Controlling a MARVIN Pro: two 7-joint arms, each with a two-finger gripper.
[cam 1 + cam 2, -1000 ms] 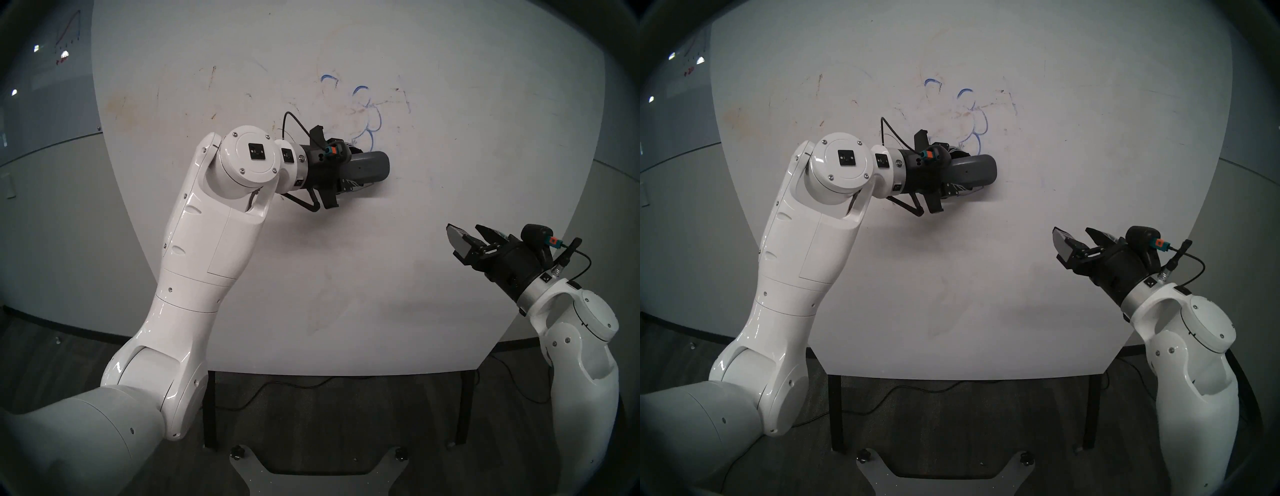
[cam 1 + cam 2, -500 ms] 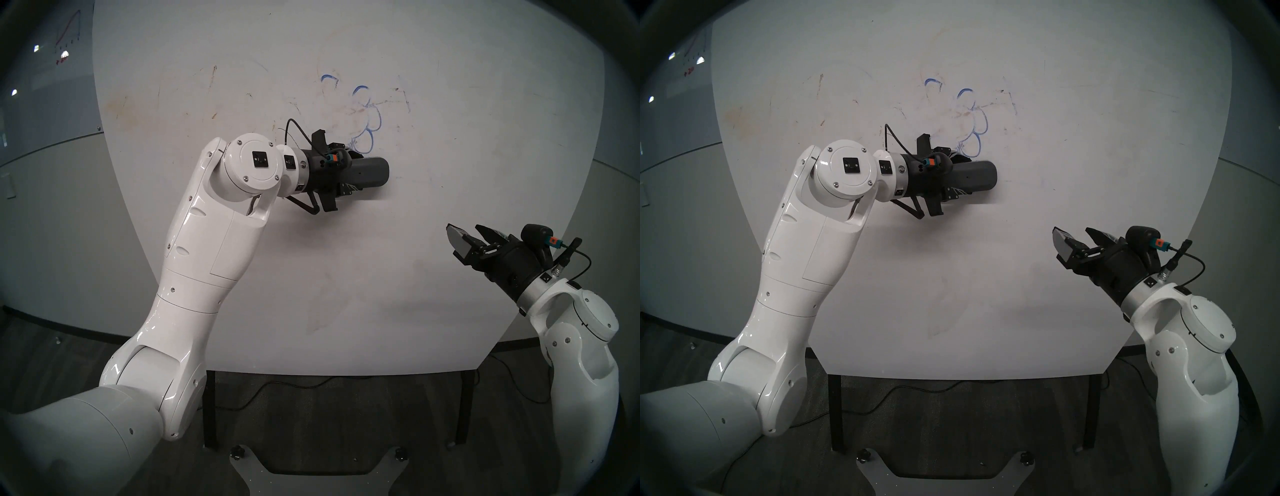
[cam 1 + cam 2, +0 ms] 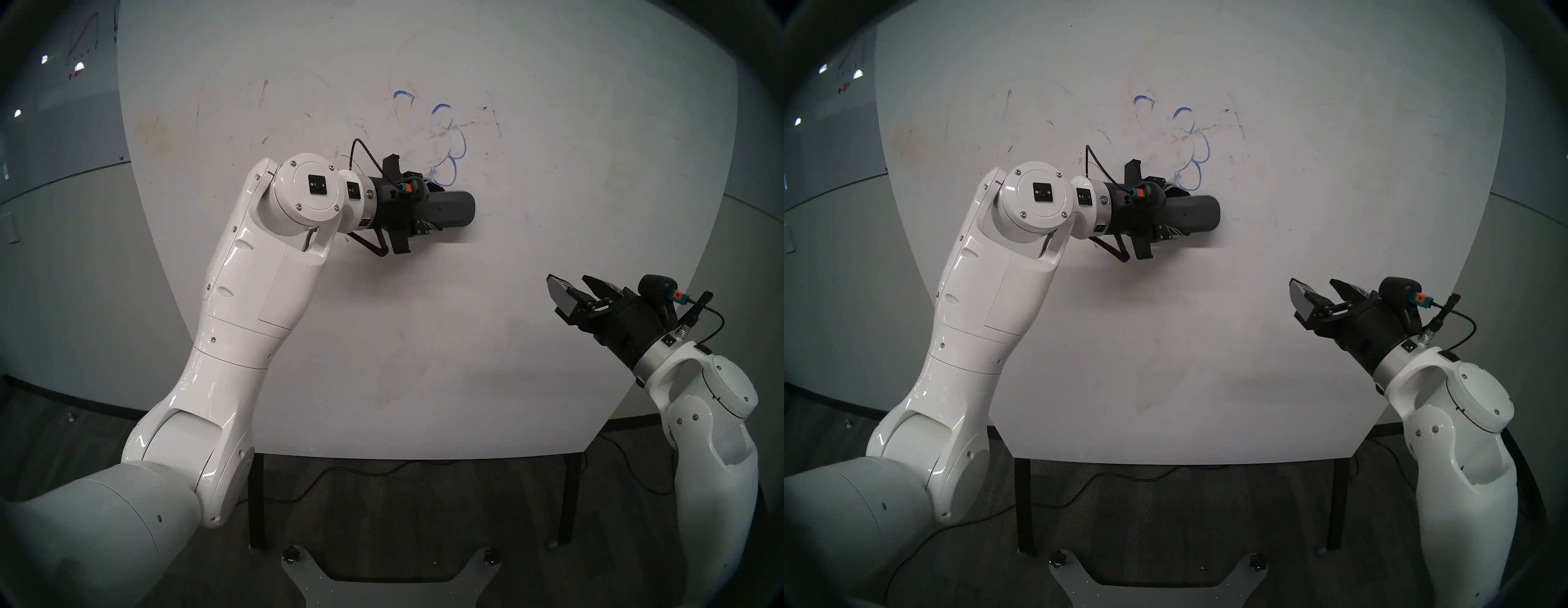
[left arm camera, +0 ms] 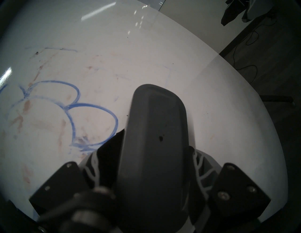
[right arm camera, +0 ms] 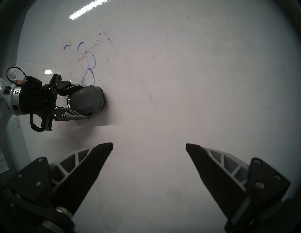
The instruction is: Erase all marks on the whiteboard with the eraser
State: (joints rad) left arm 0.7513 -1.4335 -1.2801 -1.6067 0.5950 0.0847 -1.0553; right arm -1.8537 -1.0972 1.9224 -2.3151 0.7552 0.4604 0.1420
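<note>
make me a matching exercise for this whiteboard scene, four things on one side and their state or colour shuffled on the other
Things:
1. eraser
2. marks
3. right end effector
4. whiteboard

States or colours:
A. open, holding nothing
B. white with brownish smudges
C. dark grey, clamped in the left end effector
D. thin blue petal loops

Pairs: 1-C, 2-D, 3-A, 4-B
</note>
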